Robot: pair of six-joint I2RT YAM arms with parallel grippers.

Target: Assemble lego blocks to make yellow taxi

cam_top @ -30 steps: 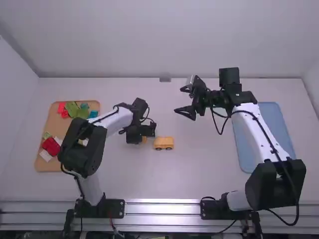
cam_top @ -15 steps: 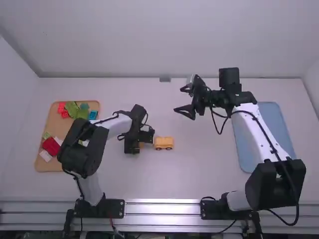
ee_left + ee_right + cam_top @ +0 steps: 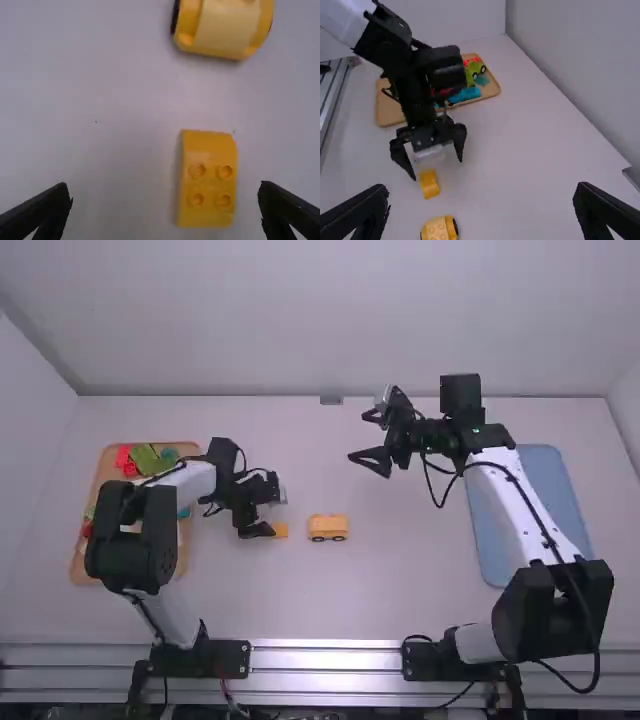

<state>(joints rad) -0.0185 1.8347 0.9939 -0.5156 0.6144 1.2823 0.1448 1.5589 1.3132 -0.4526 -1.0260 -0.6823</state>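
A pale, smooth bench (image 3: 400, 600) runs back to a plain light wall (image 3: 300, 320), with side walls (image 3: 30, 440) (image 3: 625, 420) at left and right. A metal rail (image 3: 330, 646) crosses its near edge, and a small grey fitting (image 3: 331, 399) sits at the middle of its far edge. A tiny dark speck (image 3: 97, 121) marks the surface.

Near the middle of the bench, a yellow wheeled body (image 3: 328, 526) stands on its wheels. Just to its left, apart from it, lies a small yellow block (image 3: 281, 530), with 4 studs up and 1 end sloped.

The left tool (image 3: 272, 508) is released, its 2 fingers wide apart above the small block. The right tool (image 3: 360, 438) is released too, over bare bench beyond the yellow pieces.

At far left, partly under the left arm, a tan tray (image 3: 86, 565) holds red pieces (image 3: 125, 457), green pieces (image 3: 152, 460) and a blue piece (image 3: 465, 95). A blue tray (image 3: 545, 470) lies at right, partly beneath the right arm.
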